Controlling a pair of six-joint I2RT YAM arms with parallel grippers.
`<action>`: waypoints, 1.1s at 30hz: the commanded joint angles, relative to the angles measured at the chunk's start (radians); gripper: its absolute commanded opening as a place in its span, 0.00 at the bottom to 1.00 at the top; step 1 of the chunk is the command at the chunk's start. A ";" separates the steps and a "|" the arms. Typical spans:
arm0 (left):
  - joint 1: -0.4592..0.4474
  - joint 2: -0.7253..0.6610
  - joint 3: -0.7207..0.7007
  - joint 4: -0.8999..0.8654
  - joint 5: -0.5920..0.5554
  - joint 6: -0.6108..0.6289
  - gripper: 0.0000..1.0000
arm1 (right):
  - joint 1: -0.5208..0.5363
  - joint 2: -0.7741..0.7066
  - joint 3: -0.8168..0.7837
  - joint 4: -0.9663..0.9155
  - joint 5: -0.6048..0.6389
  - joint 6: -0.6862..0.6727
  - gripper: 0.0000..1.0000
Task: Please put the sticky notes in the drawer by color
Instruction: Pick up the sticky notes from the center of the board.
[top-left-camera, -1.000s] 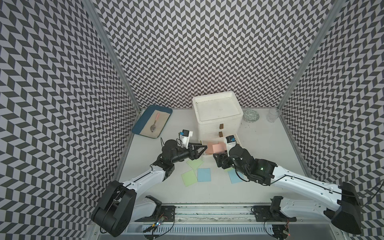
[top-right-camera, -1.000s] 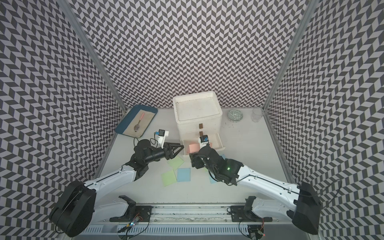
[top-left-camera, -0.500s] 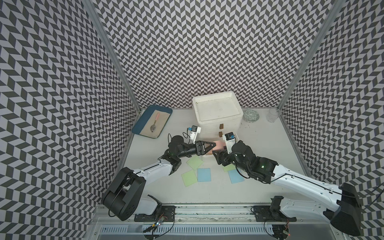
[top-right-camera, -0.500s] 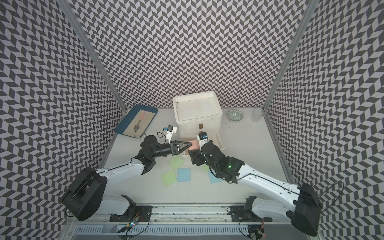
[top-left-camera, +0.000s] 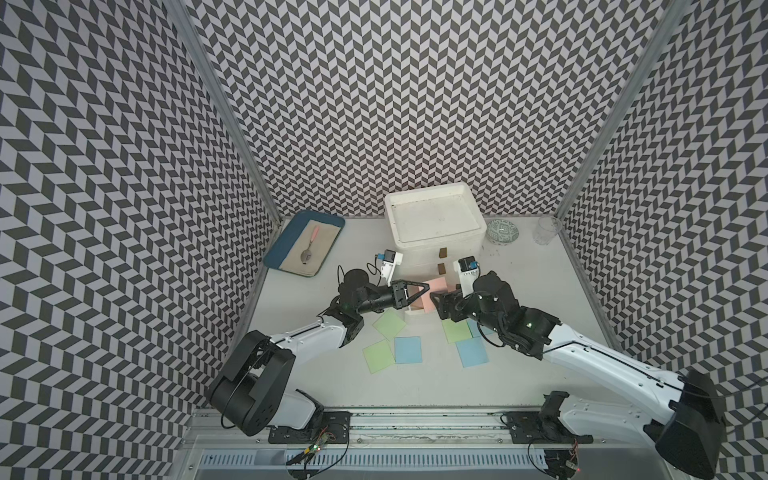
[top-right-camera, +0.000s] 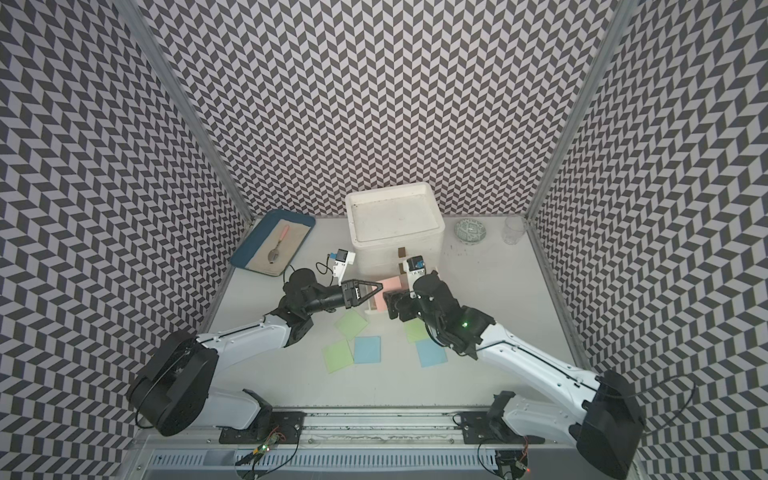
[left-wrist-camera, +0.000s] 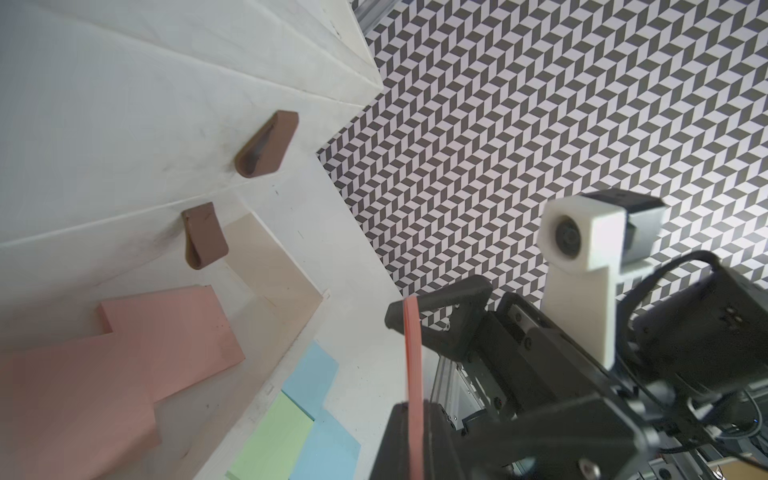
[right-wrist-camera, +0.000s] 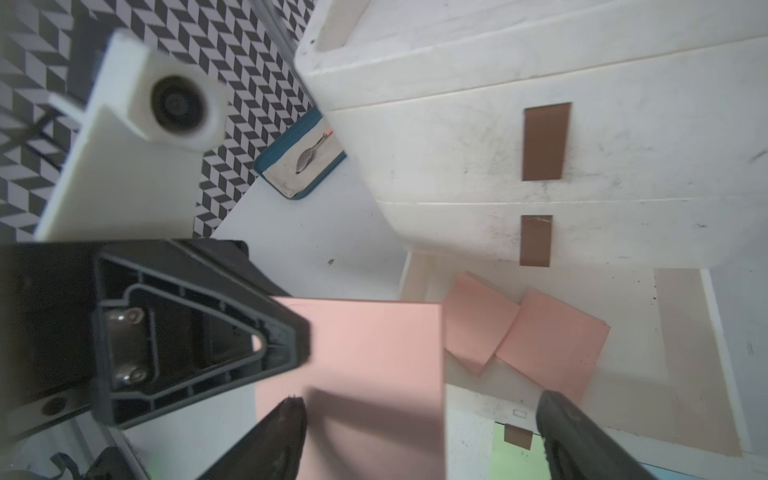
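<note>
- Far left, well away from the work, I see a blue tray (top-left-camera: 291, 257) with a spoon (top-left-camera: 308, 249) lying in it.
- My left gripper (top-left-camera: 424, 289) is clamped tight on a held pink note (right-wrist-camera: 365, 353), over the open bottom drawer (right-wrist-camera: 685, 332).
- Nearer me on the table lie a green note (top-left-camera: 390, 325), a second green note (top-left-camera: 378, 357) and a blue note (top-left-camera: 408, 350).
- Inside that drawer (the lowest of the white drawer unit (top-left-camera: 436, 216)) two pink notes (right-wrist-camera: 552, 345) overlap.
- My right gripper (top-left-camera: 436, 301) faces the left one with its jaws wide, gripping nothing.
- By the right arm lie a third green note (top-left-camera: 456, 330), a second blue note (top-left-camera: 472, 352) and a half-hidden blue note (top-left-camera: 478, 329).
- Far right stand a bowl (top-left-camera: 503, 231) and a glass (top-left-camera: 546, 229).
</note>
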 joint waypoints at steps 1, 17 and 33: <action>0.052 -0.019 -0.003 0.013 0.012 0.005 0.00 | -0.131 -0.060 -0.012 0.077 -0.253 0.022 0.92; 0.107 -0.056 -0.013 0.156 0.114 -0.068 0.00 | -0.397 0.176 -0.104 0.537 -1.207 0.278 0.74; 0.054 0.047 0.032 0.226 0.183 -0.108 0.00 | -0.391 0.193 -0.153 0.605 -1.227 0.287 0.65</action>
